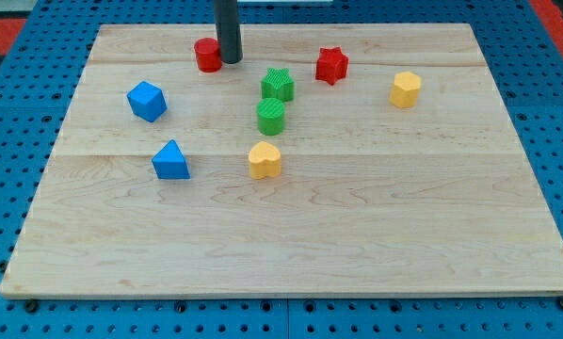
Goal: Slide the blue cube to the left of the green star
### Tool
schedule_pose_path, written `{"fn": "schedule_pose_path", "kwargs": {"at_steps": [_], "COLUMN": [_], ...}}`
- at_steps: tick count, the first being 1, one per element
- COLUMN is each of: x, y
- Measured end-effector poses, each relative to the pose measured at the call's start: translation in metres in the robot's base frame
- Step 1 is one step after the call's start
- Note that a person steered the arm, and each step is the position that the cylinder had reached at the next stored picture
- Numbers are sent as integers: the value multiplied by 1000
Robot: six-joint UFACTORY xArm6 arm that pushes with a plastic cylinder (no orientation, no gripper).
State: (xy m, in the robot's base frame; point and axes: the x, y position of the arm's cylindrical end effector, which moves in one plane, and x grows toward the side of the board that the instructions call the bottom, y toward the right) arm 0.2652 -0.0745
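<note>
The blue cube [147,101] sits tilted, well toward the view's lower left of the tool [230,59]. The green star [278,85] lies near the tool's lower right.

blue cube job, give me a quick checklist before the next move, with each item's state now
1. Blue cube in view and free: ok, it sits alone at the view's left.
2. Green star located: ok, near the top centre, just above the green cylinder.
3. Cube already beside the star's left: not ok, a wide gap remains.
4. My tip placed to push the cube rightward: not ok, it stands at the top, right beside the red cylinder, above and right of the cube.
5. Path from cube to star free of blocks: ok, bare board between; the blue triangle lies below it.
6. Tip touching the red cylinder: cannot tell.
</note>
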Motion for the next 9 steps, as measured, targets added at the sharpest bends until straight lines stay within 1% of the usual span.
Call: {"fn": "schedule_pose_path", "kwargs": {"at_steps": [1, 2, 3, 4, 5, 6, 7, 8, 9], "x": [25, 48, 51, 78, 114, 111, 97, 80, 76], "y": [6, -29, -133, -212, -193, -154, -106, -98, -84]}}
